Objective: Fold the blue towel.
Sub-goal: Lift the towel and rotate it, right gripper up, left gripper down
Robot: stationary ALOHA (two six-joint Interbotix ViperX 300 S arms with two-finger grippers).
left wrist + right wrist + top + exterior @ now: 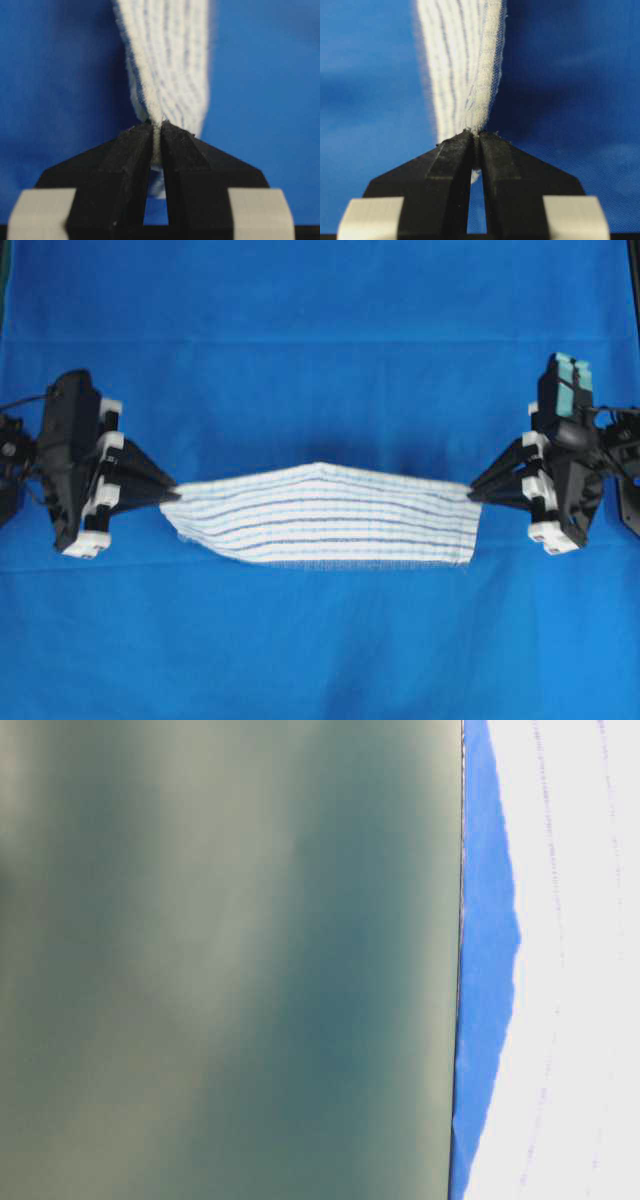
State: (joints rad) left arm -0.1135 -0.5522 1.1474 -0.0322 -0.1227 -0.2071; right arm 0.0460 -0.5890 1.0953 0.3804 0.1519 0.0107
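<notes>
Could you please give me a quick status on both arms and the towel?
Left end effector shut on towel end. Right end effector shut on the opposite end. Towel stretched between them above the blue table cover. Nothing in the way.

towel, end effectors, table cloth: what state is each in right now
towel: stretched between both end effectors, pinched at its two ends, sagging in the middle
left end effector: shut on the towel's left end
right end effector: shut on the towel's right end
table cloth: spread flat under everything
</notes>
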